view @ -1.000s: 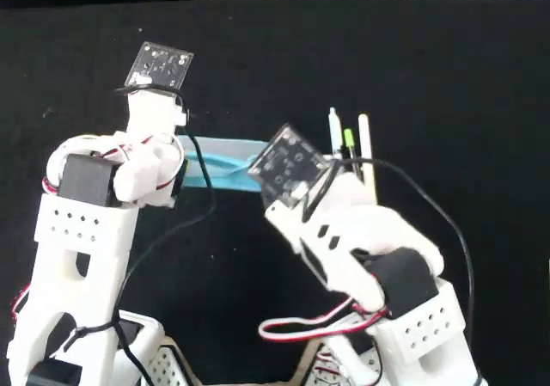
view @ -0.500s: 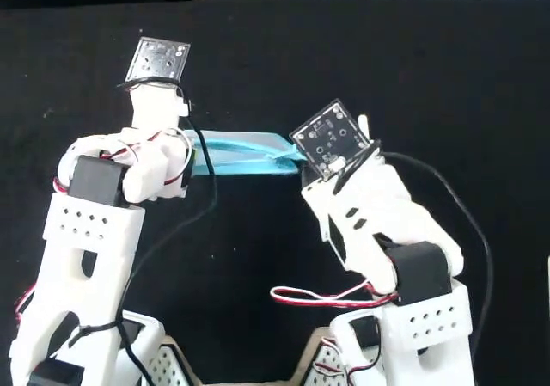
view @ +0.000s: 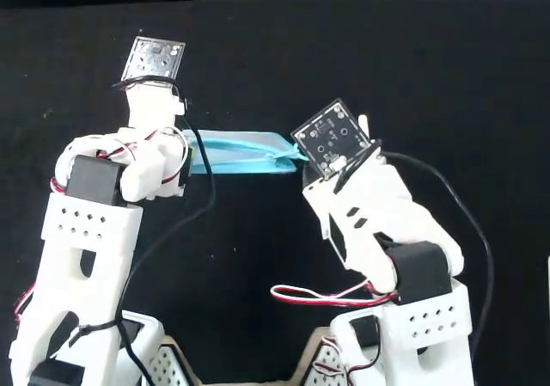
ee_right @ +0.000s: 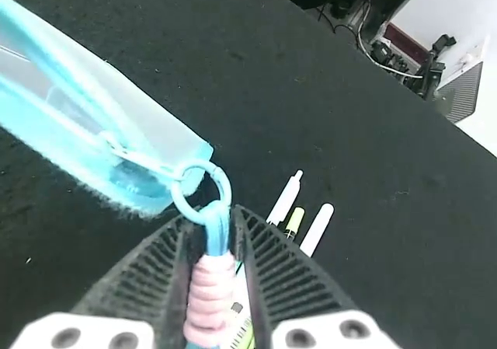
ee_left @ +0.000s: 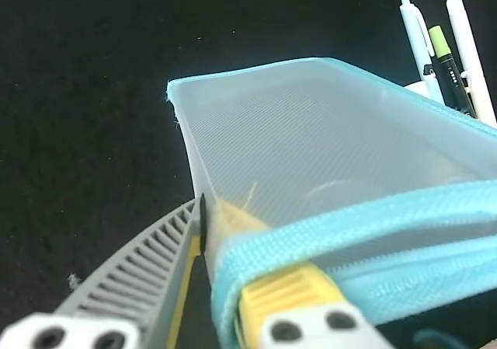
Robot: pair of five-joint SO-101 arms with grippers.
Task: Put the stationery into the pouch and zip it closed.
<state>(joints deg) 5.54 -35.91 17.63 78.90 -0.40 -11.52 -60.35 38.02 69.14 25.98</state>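
A translucent light-blue pouch (view: 241,154) is stretched between my two arms over the black table. My left gripper (view: 187,158) is shut on its left end; in the left wrist view the pouch (ee_left: 311,155) runs away from that gripper (ee_left: 210,217). My right gripper (ee_right: 210,225) is shut on the pink-and-blue zipper pull cord (ee_right: 208,275), whose ring hangs at the end of the pouch (ee_right: 70,123). In the high view this gripper (view: 301,156) sits at the pouch's right end. Beyond it lie a white pen (ee_right: 284,197), a green highlighter (ee_right: 294,221) and another white pen (ee_right: 316,229), outside the pouch.
The same pens (ee_left: 412,22) lie past the pouch's far end in the left wrist view. In the high view the right arm covers them except one white tip (view: 364,125). Black table (view: 447,68) stretches open to the back and right. Cables and equipment stand beyond the table's far edge.
The right arm has swung right with the zipper pull, and the pouch now stretches further right. The arm now covers most of the pens in the high view. The left arm barely moved.
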